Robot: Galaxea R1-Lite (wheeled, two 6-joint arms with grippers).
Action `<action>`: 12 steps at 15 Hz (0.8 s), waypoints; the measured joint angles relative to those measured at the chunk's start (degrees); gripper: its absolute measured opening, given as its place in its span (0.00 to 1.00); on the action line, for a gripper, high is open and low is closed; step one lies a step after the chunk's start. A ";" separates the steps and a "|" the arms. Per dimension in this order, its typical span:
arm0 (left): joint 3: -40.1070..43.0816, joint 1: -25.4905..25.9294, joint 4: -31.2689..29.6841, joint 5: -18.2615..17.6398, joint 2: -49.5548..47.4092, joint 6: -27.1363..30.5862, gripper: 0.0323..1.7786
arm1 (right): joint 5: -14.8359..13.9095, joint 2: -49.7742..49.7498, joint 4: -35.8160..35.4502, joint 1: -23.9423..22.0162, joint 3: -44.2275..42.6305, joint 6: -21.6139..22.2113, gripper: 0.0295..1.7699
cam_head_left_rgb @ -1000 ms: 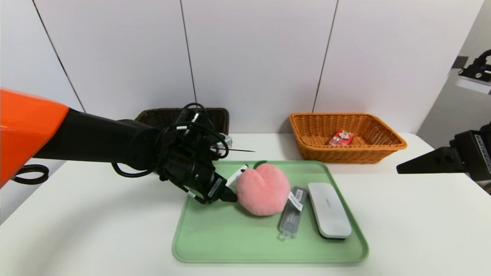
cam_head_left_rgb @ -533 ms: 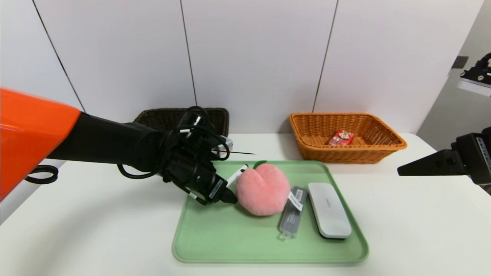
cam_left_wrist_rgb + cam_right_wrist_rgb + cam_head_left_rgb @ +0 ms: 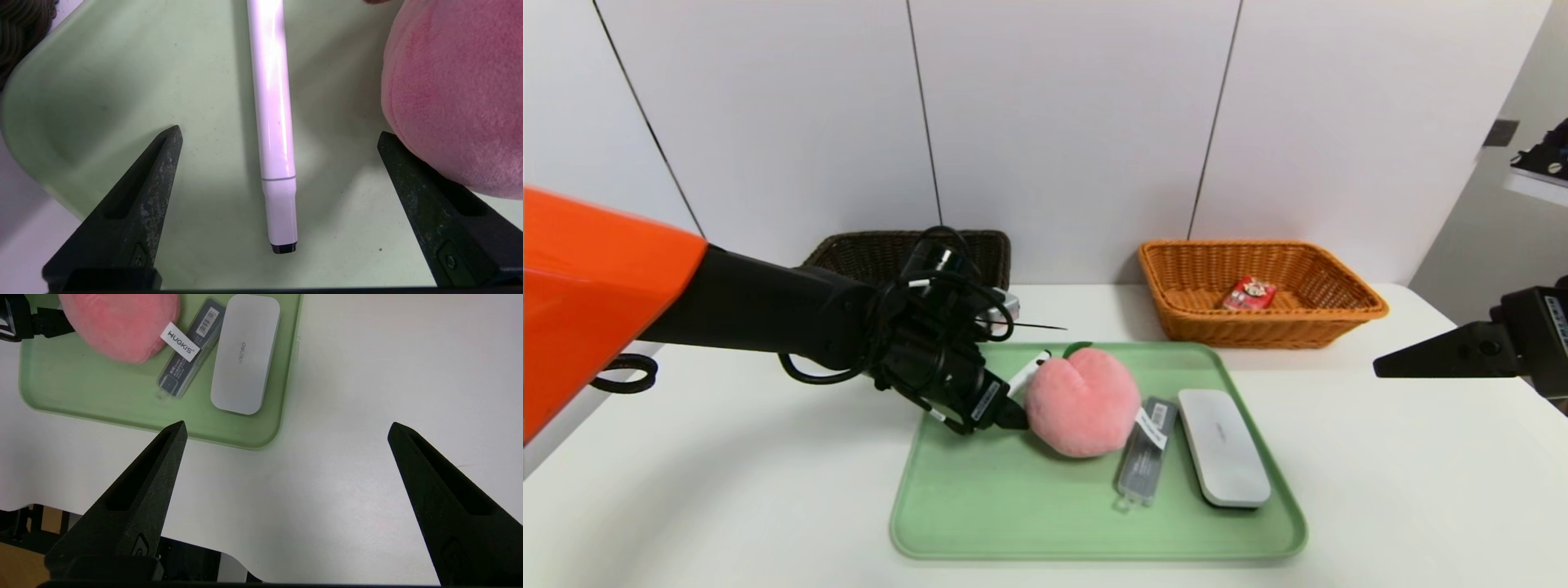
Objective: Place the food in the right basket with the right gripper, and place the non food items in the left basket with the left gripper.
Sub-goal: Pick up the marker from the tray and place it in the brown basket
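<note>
Your left gripper (image 3: 279, 134) hangs low over the green tray (image 3: 1013, 506), fingers spread wide either side of the white marker (image 3: 273, 122), one tip against the plush peach (image 3: 1082, 402). From the head view your arm hides most of the marker and the dark brown basket (image 3: 866, 249). Your right gripper (image 3: 286, 428), also spread, is cut off at the table's right edge

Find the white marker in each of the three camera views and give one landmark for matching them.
Head view: white marker on the green tray, partly hidden behind the left gripper, left of the plush peach.
Left wrist view: marker lengthwise between the open fingers.
Right wrist view: not in it.
Shared landmark: the plush peach.
</note>
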 joint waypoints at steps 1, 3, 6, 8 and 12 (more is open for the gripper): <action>-0.05 0.02 0.02 0.00 0.01 0.00 0.95 | 0.00 0.00 -0.01 0.00 0.00 0.01 0.96; -0.07 0.15 0.05 0.02 0.04 -0.04 0.93 | 0.05 0.00 0.00 0.00 0.04 0.04 0.96; -0.07 0.28 0.05 0.05 0.11 -0.04 0.66 | 0.41 0.00 -0.01 0.00 0.02 0.09 0.96; -0.02 0.26 0.06 -0.01 0.11 -0.11 0.52 | 0.48 -0.02 0.02 0.00 0.02 0.11 0.96; 0.06 0.24 0.16 -0.06 0.11 -0.06 0.08 | 0.46 0.00 0.00 0.00 0.02 0.11 0.96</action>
